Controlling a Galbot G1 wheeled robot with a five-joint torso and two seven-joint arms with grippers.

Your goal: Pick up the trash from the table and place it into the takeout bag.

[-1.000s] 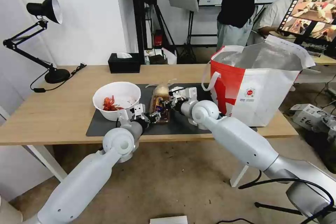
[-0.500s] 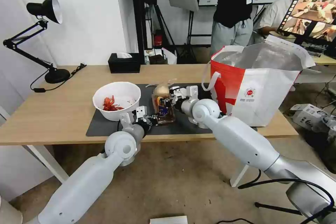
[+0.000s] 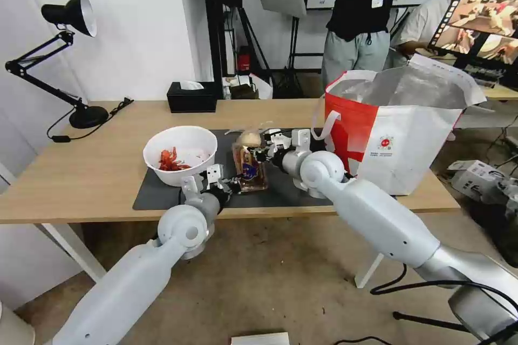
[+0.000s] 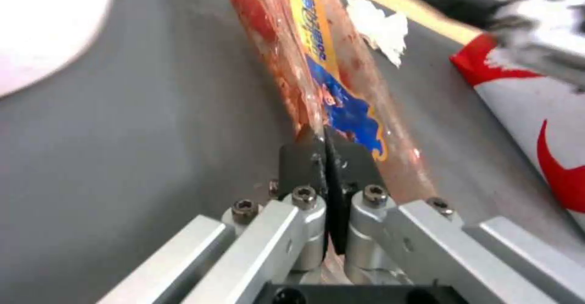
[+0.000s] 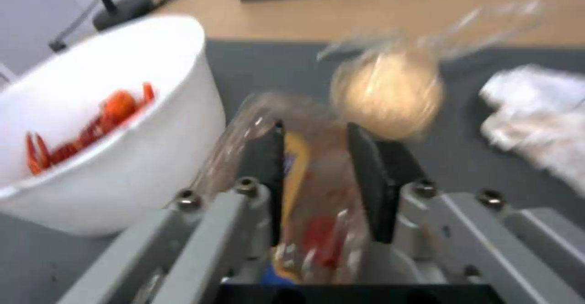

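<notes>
Since the earlier frame the clear hinged plastic tray with scraps (image 3: 249,166) stands more upright on the counter (image 3: 97,172), with the left gripper (image 4: 324,155) jaws pinched together on its thin edge and the right gripper (image 5: 317,176) jaws opening around its far end, so the slick film could slip and spill scraps before the white-and-red foil-lined takeout bag (image 3: 402,137).

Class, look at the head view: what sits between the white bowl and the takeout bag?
The clear tray, tilted up, gripped by the left gripper.

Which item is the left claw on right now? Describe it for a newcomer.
On the dark grey mat, between the white round bowl and the red-and-white takeout bag, stands the clear hinged plastic tray. Unlike its neighbours, it is see-through, sauce-smeared, with a blue-and-yellow label.
</notes>
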